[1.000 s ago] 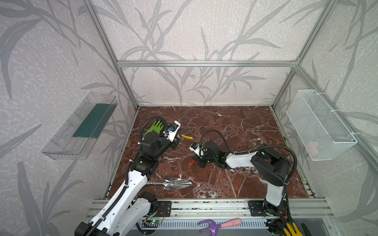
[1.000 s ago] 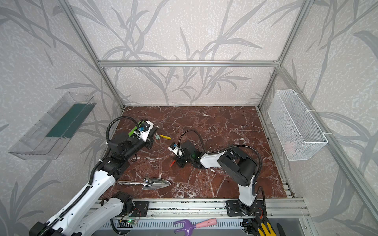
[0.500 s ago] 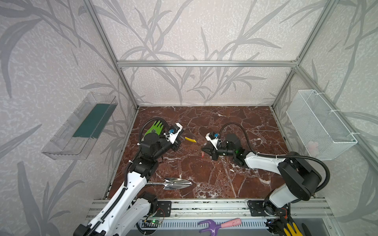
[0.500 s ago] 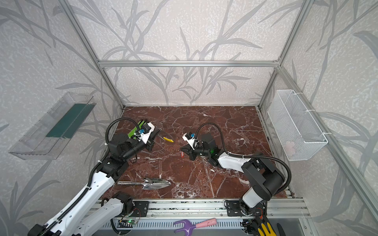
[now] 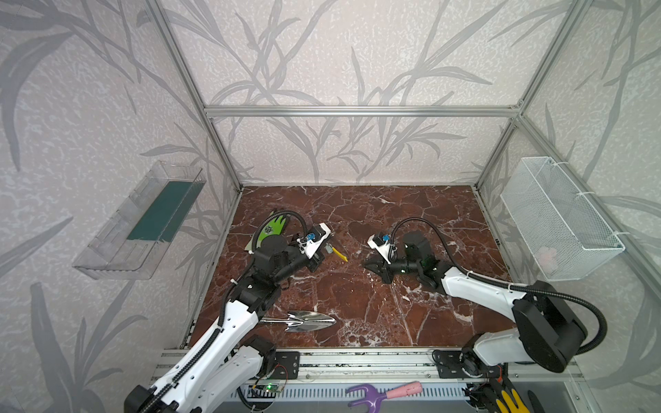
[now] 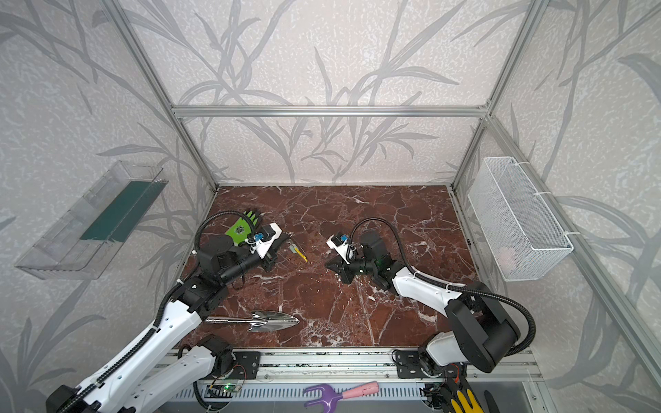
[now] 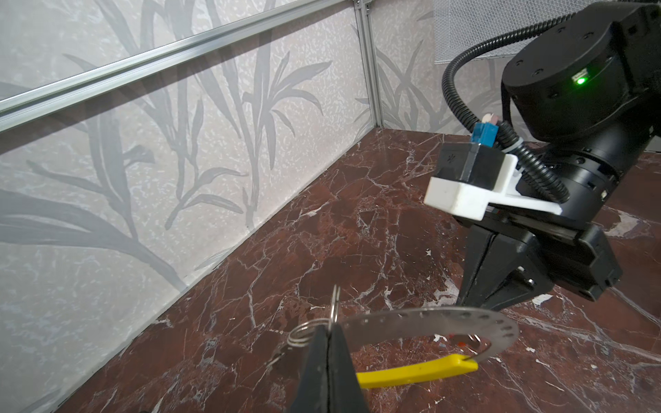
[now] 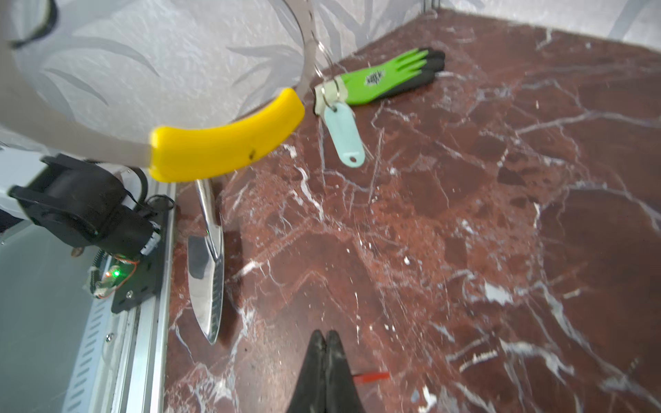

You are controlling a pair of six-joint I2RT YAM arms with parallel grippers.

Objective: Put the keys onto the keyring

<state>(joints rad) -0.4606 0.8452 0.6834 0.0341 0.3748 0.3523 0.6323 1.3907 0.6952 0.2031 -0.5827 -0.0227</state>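
- I saw the left tool (image 7: 328, 338) clenched on the keyring (image 7: 429, 319), a large thin grey metal hoop with a row of small holes. Its black fingers pinched the hoop's band at one end.
- From that grip the hoop stuck out to the right, over the left-centre of the red-brown marble worktop (image 5: 375, 304). It looked lifted off the surface.
- The hoop's curved yellow segment (image 8: 225, 143) was on the side away from the grip, and in a top view it showed just right of the left tool (image 5: 339, 254).
- A small silver key with a pale mint-green tag (image 8: 345, 135) hung from thin wire rings close to the hoop's band. Those rings were threaded onto the hoop.
- The right tool (image 8: 325, 345) was clenched on a small thing with a red tag. It pointed left toward the hoop, near it but apart.
- The red tag (image 8: 372, 376) stuck out from the right tool's tips, held above the marble. The key it belongs to was too small for me to make out.
- A green-and-black work glove (image 5: 273, 227) lay flat at the far left, behind the left arm.
- A shiny steel trowel (image 5: 311, 320) lay near the front edge, well apart from the hoop.
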